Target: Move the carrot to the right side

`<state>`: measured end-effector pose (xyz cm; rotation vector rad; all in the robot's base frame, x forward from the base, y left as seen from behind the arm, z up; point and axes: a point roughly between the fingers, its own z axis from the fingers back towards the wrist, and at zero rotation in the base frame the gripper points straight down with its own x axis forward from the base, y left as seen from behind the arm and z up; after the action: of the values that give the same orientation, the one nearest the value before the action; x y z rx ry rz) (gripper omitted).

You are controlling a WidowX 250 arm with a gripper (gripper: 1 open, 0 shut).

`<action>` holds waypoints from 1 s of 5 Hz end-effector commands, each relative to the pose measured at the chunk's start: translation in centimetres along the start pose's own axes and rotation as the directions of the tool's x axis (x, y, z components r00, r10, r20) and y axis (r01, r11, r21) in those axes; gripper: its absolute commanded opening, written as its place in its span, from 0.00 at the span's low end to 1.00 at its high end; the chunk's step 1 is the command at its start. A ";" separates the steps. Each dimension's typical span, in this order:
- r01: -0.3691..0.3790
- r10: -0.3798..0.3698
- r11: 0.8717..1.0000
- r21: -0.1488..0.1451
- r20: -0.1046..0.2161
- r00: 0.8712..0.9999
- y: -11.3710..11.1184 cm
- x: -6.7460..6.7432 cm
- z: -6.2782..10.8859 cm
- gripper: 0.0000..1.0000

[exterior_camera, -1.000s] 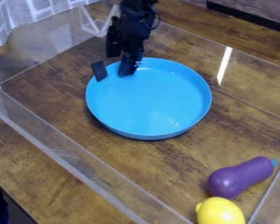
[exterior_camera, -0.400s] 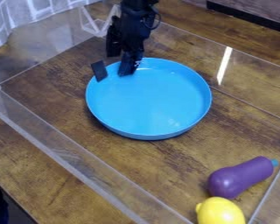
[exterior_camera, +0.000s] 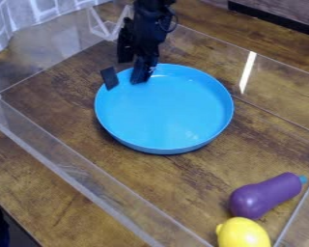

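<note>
Camera view: carrot not visible anywhere around the jaws.
Gripper [exterior_camera: 125, 74]: jaws spread wide, empty, at blue plate's [exterior_camera: 164, 140] far-left rim.
Arm: pointing steeply down.

A black robot arm [exterior_camera: 147, 24] of blocky, boxy segments ends in a gripper [exterior_camera: 125, 75] with two dark, flat rectangular fingers [exterior_camera: 109, 78] (small white markings and a wrist cable discernible)

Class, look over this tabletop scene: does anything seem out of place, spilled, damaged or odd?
Nothing spilled or damaged. One oddity: no carrot is visible. The open claw sits at the blue plate's far-left rim; an eggplant and lemon lie near the bottom right.
</note>
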<state>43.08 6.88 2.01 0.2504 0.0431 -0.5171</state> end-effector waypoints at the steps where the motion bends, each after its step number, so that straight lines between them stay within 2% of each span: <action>1: -0.022 0.020 0.999 -0.028 -0.046 0.999 0.6 -1.1 -2.7 1.00; 5: -0.015 0.013 0.999 -0.031 -0.061 0.998 1.2 -0.9 -2.9 1.00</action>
<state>43.82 7.54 1.97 0.2519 0.0528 -0.5175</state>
